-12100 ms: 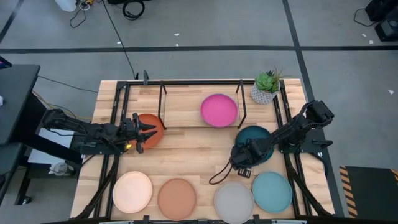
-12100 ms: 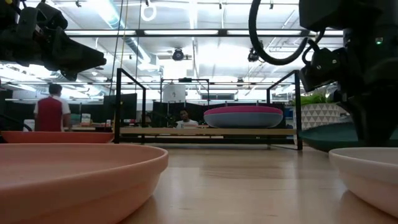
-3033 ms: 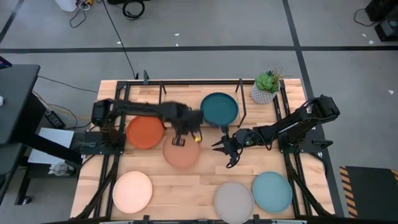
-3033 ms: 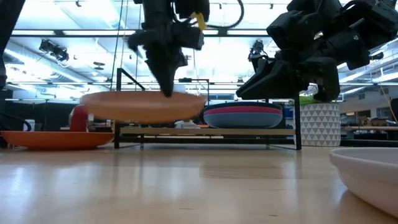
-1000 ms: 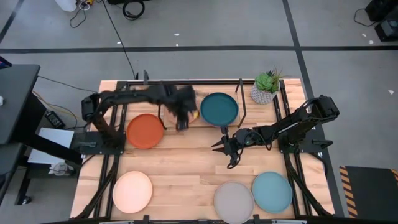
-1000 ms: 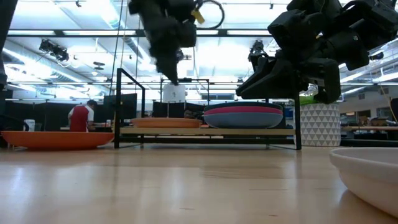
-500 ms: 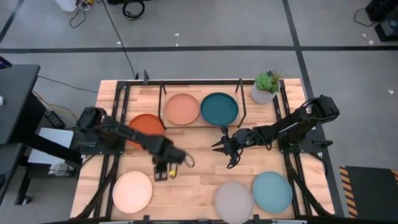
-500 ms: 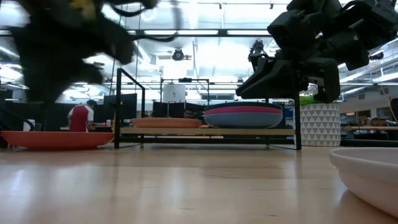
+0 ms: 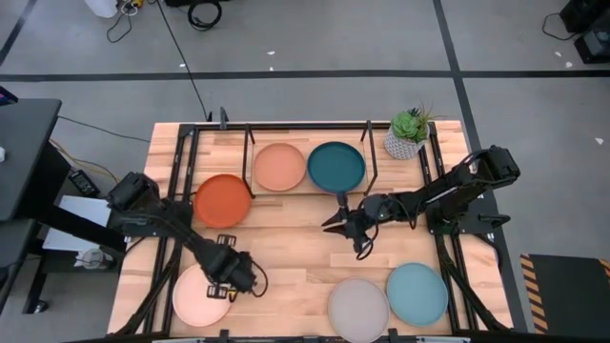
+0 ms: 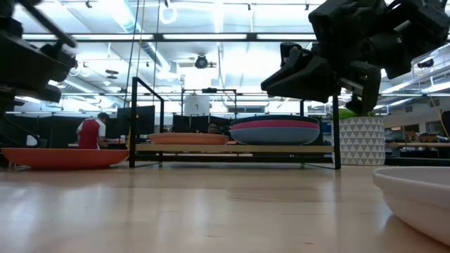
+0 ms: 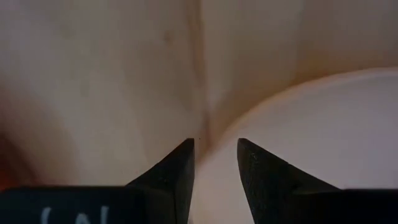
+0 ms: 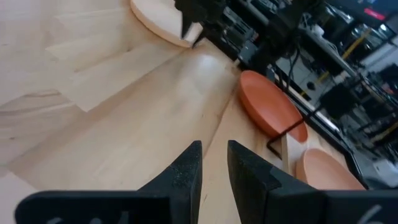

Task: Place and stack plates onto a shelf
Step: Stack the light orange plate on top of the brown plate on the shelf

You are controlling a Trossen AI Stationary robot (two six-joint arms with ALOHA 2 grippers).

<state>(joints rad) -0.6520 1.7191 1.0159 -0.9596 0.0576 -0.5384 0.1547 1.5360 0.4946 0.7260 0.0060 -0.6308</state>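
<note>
- The cream-peach plate (image 9: 201, 293) lay on the surface's near left, away from the shelf (image 9: 286, 189).
- The left gripper (image 9: 240, 276) hovered at its rim, fingers parted, holding nothing.
- Next, probably: close on that rim.
- The right gripper (image 9: 332, 221) waited mid-surface, fingers narrowly apart, empty.

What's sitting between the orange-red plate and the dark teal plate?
The terracotta plate lies on the shelf between the orange-red plate and the dark teal plate, seen in the high view.
</note>
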